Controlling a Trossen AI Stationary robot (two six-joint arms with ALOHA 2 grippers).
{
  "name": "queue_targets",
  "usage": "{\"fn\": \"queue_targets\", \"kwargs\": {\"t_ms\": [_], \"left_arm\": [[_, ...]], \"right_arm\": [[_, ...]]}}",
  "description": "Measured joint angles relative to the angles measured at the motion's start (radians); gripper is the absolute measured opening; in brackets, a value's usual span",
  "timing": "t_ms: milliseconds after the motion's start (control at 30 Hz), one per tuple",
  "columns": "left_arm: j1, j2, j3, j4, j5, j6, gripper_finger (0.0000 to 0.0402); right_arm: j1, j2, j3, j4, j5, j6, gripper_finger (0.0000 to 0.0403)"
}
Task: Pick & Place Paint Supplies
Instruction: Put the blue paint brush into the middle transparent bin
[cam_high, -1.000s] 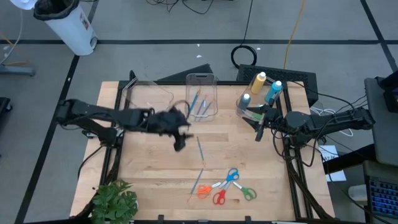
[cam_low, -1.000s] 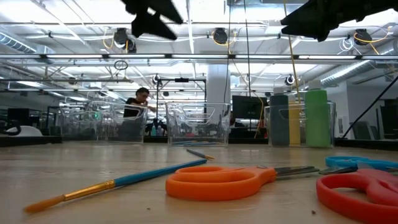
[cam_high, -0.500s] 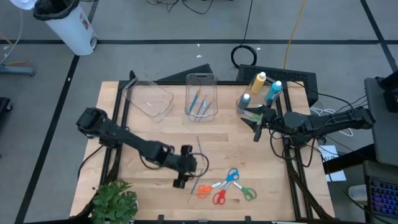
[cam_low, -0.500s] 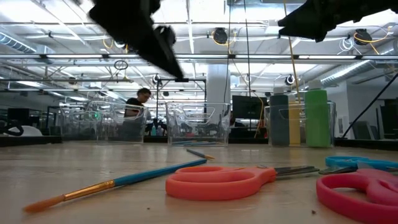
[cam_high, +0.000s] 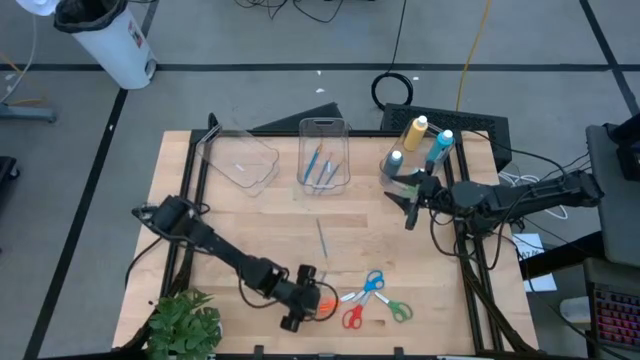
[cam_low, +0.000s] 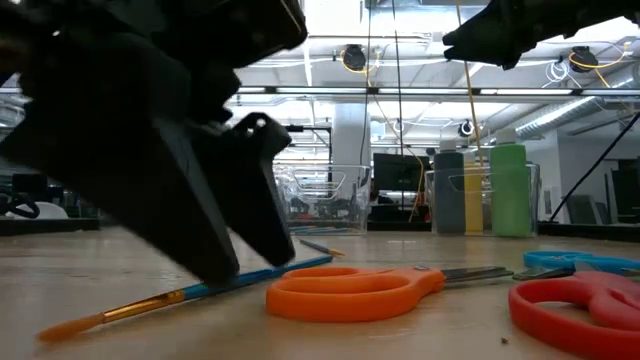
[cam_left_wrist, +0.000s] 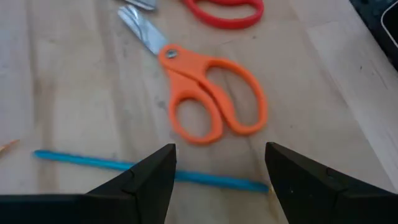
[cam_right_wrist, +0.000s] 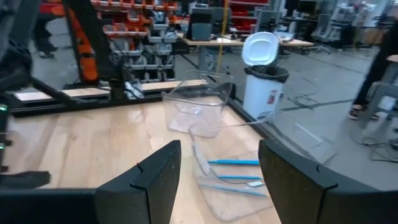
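Now we have the left end effector (cam_high: 300, 305) low at the desk's (cam_high: 240, 215) near edge; a second ago it hung up by the bins, and half a second ago it was midway down. Its fingers (cam_left_wrist: 152, 180) stand apart, the blue-handled brush (cam_left_wrist: 143, 169) running lengthwise from one to the other, with the orange scissors (cam_left_wrist: 211, 102) just beyond. We judge the brush to be the next pick, not yet gripped.

The right end effector (cam_high: 410, 205) waits, unmoved, beside the paint bottles (cam_high: 420, 145) at the far right, its fingers apart and holding nothing.

From above, the arm hides the brush, and only a scrap of orange shows beside the wrist; the red scissors (cam_high: 352, 318), blue scissors (cam_high: 372, 283) and green scissors (cam_high: 398, 311) lie clear to the right, and another brush (cam_high: 321, 238) lies mid-desk. The left wrist view alone shows how the brush lies to the fingers. The low view shows the fingertips (cam_low: 215, 262) almost down on the wood. The right wrist view shows brushes already in the middle bin (cam_right_wrist: 214, 158).
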Motion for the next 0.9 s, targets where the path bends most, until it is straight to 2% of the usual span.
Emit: {"fn": "queue_targets", "kwargs": {"t_ms": [200, 400, 600, 800, 900], "left_arm": [[-0.039, 0.038, 0.002, 0.034, -0.059, -0.068, 0.0255], [-0.045, 0.031, 0.008, -0.11, -0.095, -0.147, 0.0255], [-0.027, 0.012, 0.005, -0.182, -0.104, -0.149, 0.0255], [-0.006, -0.043, 0.003, -0.245, -0.155, -0.119, 0.0255], [0.008, -0.098, 0.003, -0.294, -0.2, -0.18, 0.0255]], "right_arm": [[0.001, 0.001, 0.0, -0.008, -0.057, 0.04, 0.021], [0.001, 0.001, 0.0, -0.011, -0.08, 0.065, 0.021], [0.001, 0.001, -0.025, 0.011, -0.078, 0.077, 0.021], [0.0, 0.001, -0.036, 0.028, -0.077, 0.077, 0.021], [0.0, 0.001, -0.036, 0.032, -0.077, 0.077, 0.021]]}}
